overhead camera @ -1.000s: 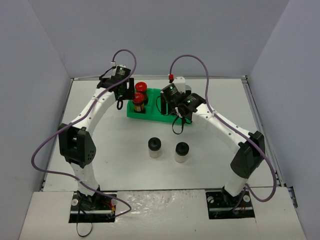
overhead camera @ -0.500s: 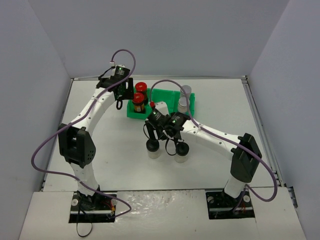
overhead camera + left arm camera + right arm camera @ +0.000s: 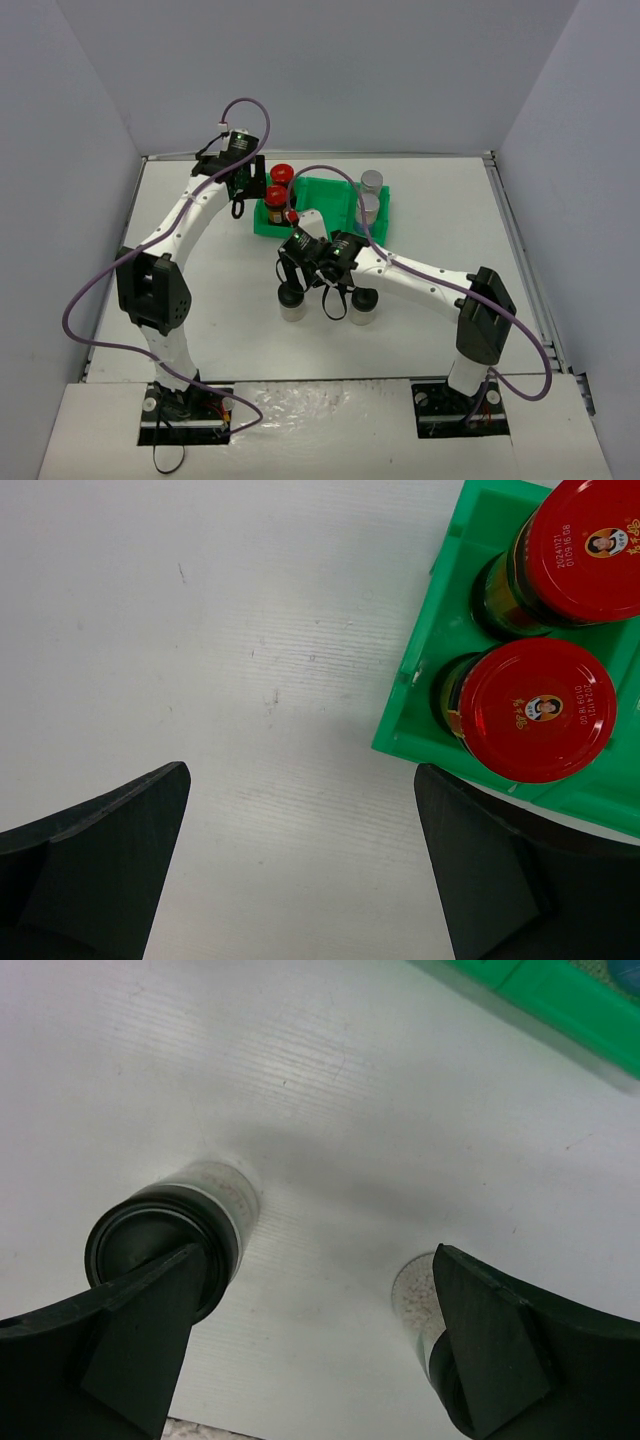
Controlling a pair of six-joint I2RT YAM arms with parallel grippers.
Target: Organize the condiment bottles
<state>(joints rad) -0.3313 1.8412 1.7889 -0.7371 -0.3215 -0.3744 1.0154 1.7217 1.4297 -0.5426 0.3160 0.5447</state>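
Right claw nearer round black-capped jar

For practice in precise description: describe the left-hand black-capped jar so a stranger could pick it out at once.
Start at the green tray far across the table. In front of it, on the bare top, stand two pale black-capped jars. Yours is the left one; the red-capped jars and silver-capped jars sit inside the tray.

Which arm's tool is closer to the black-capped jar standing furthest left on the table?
Right. The right tool, open, hangs just over the black-capped jar, one finger at its cap. The left tool is far off by the green tray, beside the red-capped jars.
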